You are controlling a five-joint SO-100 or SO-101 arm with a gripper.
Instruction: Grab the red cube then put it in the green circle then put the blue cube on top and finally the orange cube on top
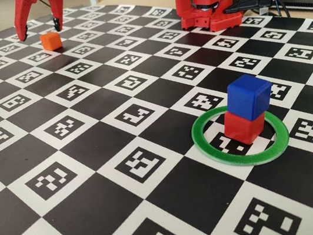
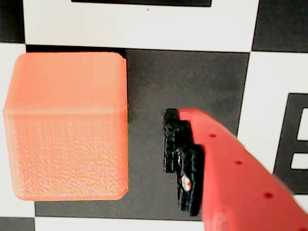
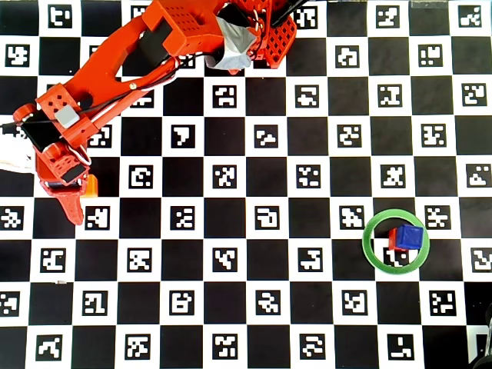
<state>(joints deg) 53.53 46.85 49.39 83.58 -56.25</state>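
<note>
While the arm reached over the far corner, the scene stood thus:

Board: a checkered mat [image 1: 101, 221] of black squares and coded white squares covered the table, and everything sat on it.

Arm: the red arm [image 3: 131, 54] stretched from its base at the top of the overhead view toward the left edge.

Ring: the green ring [image 1: 209, 148] lay flat at the near right in the fixed view, well apart from the arm.

Stack: the red cube [image 1: 243, 127] sat inside the ring, off centre toward its right side in the overhead view, and the blue cube [image 1: 250, 97] rested on it, slightly skewed.

Orange cube: it [image 1: 51, 40] stood on the mat at the far left, untouched; in the wrist view [image 2: 67, 125] it filled the left half.

Gripper: the gripper [image 1: 40, 30] hung above the orange cube with its jaws spread wide, one finger on each side in the fixed view; the wrist view showed one finger [image 2: 231, 163] just beside the cube with a gap between, holding nothing.

Progress: two steps looked done. Closing on the orange cube, carrying it across and setting it on the blue one appeared to remain.

Risk: the skewed blue cube might make the last placement touchy.
</note>
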